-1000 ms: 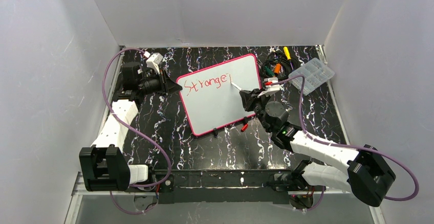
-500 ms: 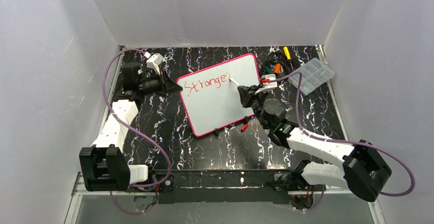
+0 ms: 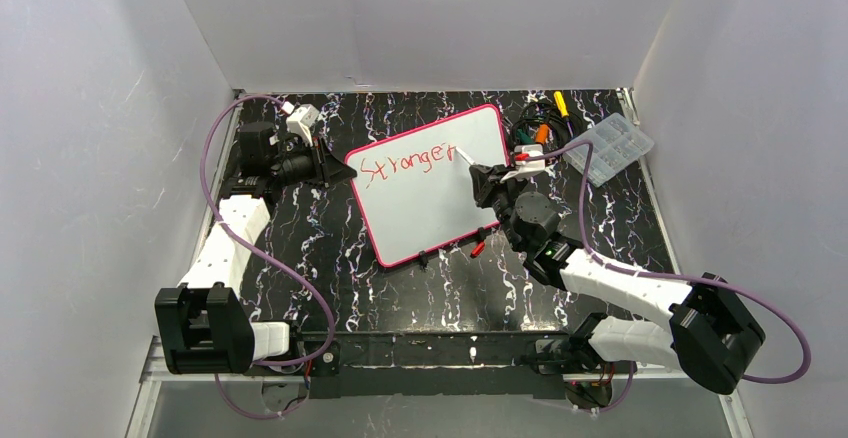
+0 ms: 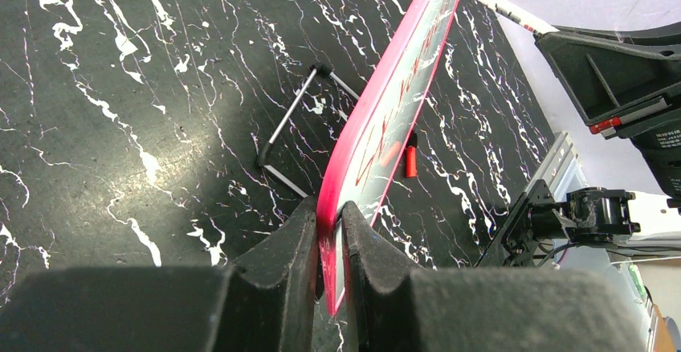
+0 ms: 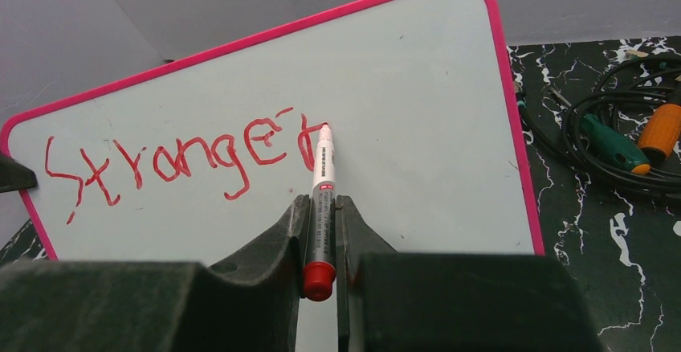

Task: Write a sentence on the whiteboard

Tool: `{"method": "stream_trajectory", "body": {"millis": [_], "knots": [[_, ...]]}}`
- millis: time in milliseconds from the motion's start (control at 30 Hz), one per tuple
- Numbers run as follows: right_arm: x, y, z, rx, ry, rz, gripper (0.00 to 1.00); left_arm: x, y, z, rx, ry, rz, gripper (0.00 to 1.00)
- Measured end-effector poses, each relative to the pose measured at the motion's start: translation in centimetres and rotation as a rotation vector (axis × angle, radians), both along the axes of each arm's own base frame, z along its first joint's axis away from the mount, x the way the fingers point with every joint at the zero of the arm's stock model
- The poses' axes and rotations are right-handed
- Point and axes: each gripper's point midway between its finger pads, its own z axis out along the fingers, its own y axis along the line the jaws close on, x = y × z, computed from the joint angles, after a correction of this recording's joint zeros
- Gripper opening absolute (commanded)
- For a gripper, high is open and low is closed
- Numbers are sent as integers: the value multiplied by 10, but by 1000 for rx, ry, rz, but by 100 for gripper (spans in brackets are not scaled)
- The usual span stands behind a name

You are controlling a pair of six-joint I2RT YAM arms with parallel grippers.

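Writing on the whiteboard reads "Stranger" in red, with the last stroke right at the marker tip. Board's propped up tilted in the middle of the worktop. Right gripper is clenched on the marker, tip touching the board. Left gripper is pinching the board's pink left edge. Small red cap lies by the bottom edge. Tangled cables with green and orange handles and a clear plastic box sit off to the right.

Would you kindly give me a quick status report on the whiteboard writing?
Left gripper shut on whiteboard edge. Right gripper shut on marker, tip at sentence end. Cables beside board, no obstruction.
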Motion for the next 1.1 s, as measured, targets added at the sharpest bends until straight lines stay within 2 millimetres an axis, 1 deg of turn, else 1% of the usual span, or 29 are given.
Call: {"method": "stream_trajectory", "body": {"millis": [333,467,633,833,900,1100], "knots": [[0,0,0,-1,1,1,1,0,0,0,0,0,0,0],[-3,2,0,-5,3,22,1,0,0,0,0,0,-1,0],[-11,0,10,0,-3,49,1,0,0,0,-1,1,-1,0],[-21,-10,34,19,-34,53,1,-1,0,1,0,-2,-1,0],[-23,-14,38,14,-41,52,1,-1,-1,1,0,-2,-1,0],[-27,-30,40,-34,-40,29,1,-4,-1,2,0,-8,-2,0]]}}
